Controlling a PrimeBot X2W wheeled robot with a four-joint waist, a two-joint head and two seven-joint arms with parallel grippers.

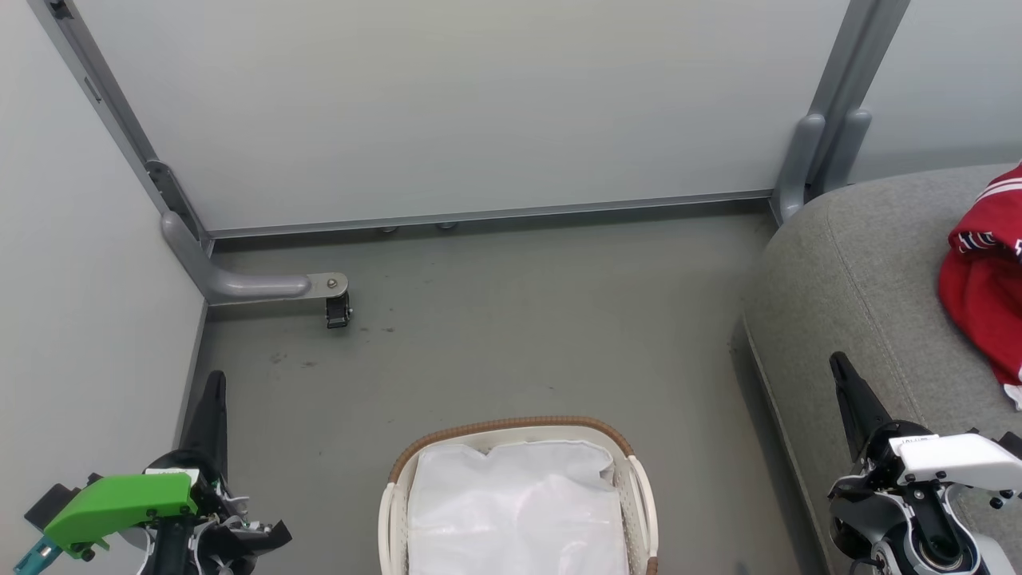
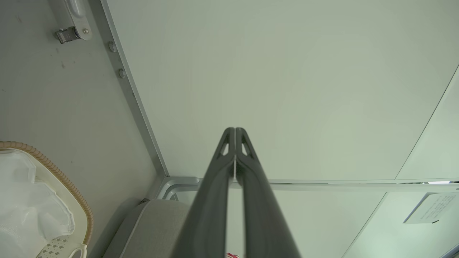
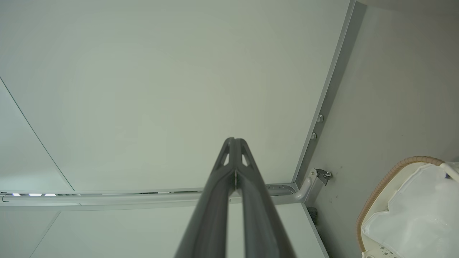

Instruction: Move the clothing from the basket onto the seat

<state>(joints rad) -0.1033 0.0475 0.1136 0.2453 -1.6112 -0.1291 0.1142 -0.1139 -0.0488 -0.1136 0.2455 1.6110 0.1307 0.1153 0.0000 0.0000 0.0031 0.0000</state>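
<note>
Grey floor [image 1: 511, 335], basket [image 1: 511, 423] at 6 o'clock down to bare liner [image 1: 515, 511]; clothing [image 1: 986, 279] heaped on seat [image 1: 846, 287] at 3 o'clock; left end effector [image 1: 211, 391] at 7, right end effector [image 1: 846, 383] at 4, both pinched closed, empty, likely because nothing's left to lift

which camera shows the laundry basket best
The head view: it looks down on the basket, showing its brown rim and the white liner inside, though the near end is cut off. The left wrist view catches one curved end at its left edge; the right wrist view, one end at its lower right.
</note>
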